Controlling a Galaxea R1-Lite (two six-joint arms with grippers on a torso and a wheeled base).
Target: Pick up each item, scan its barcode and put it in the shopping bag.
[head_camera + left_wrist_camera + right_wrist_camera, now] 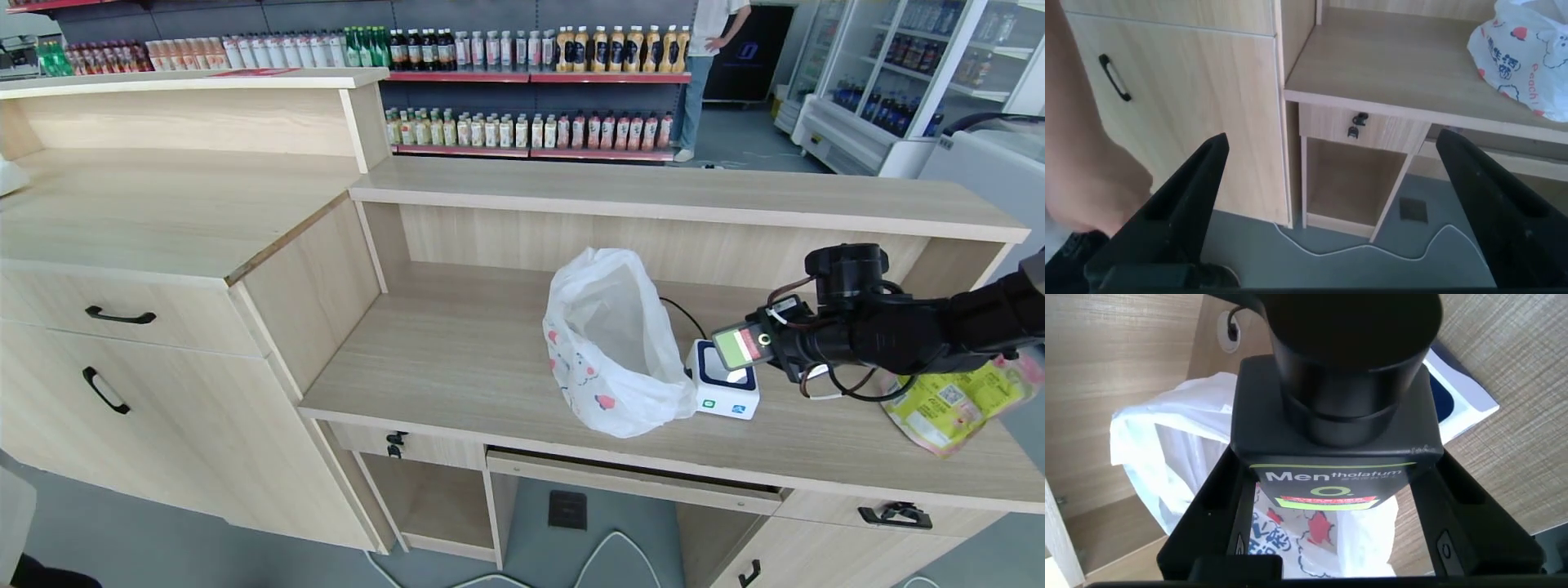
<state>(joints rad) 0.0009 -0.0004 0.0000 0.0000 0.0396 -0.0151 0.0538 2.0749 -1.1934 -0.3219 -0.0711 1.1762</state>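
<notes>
One bottle [739, 347], pinched by the right gripper [1335, 478], hovers at the scanner [722, 394]. The pouch [951, 404] waits, the shopping bag [608, 343] is seemingly empty, and the left gripper [1331, 139] is spread.

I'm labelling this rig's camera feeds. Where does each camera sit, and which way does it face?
Head view: on the head, facing forward and down at the counter; the right arm shows, right tool holding a bottle near the scanner.
Left wrist view: low on the left wrist, facing the counter's front and drawer; the open left tool frames it.
Right wrist view: on the right wrist, looking down past the bottle and right tool.
Shared: all three show the shopping bag.
</notes>
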